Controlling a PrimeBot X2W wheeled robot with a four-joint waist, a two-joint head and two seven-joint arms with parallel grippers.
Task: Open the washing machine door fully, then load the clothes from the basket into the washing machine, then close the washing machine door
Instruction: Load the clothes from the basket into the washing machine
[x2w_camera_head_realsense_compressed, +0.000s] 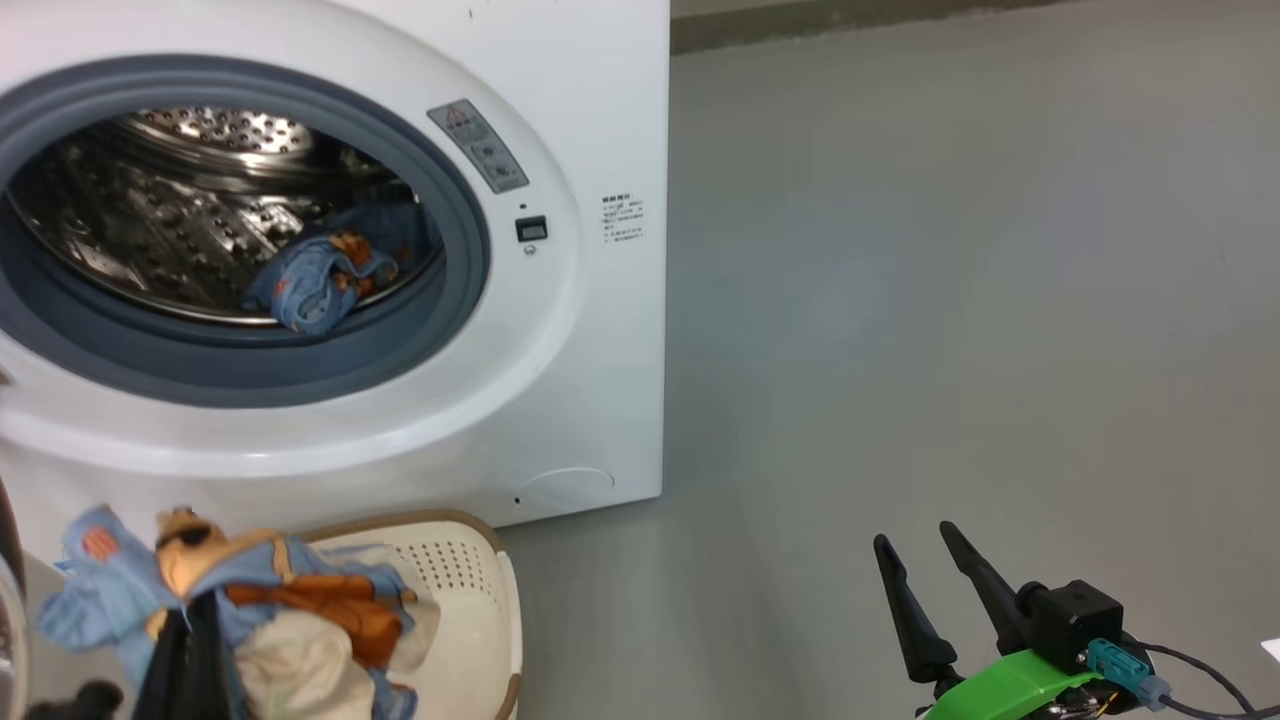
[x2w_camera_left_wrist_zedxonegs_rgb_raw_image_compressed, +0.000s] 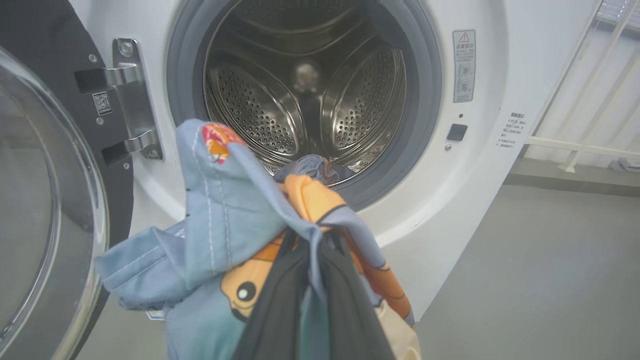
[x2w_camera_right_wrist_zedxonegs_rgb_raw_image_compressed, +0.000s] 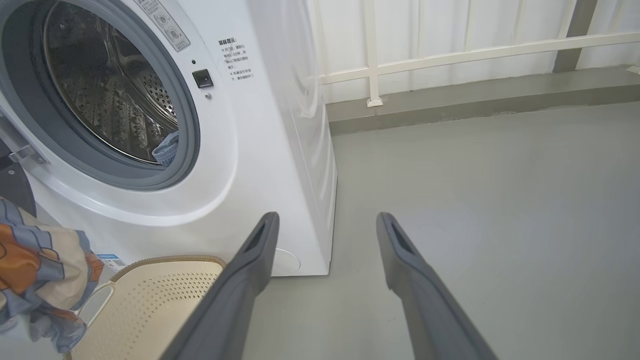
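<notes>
The washing machine stands with its door swung wide open to the left on a metal hinge. One light-blue garment lies at the front of the steel drum. My left gripper is shut on a bundle of blue, orange and cream clothes, held up in front of the drum opening. In the head view this bundle hangs over the left part of the cream basket. The basket's visible inside looks bare. My right gripper hovers open over the floor to the right.
Grey floor stretches wide to the right of the machine. A white railing and a low grey kerb run behind it. The basket sits on the floor right in front of the machine.
</notes>
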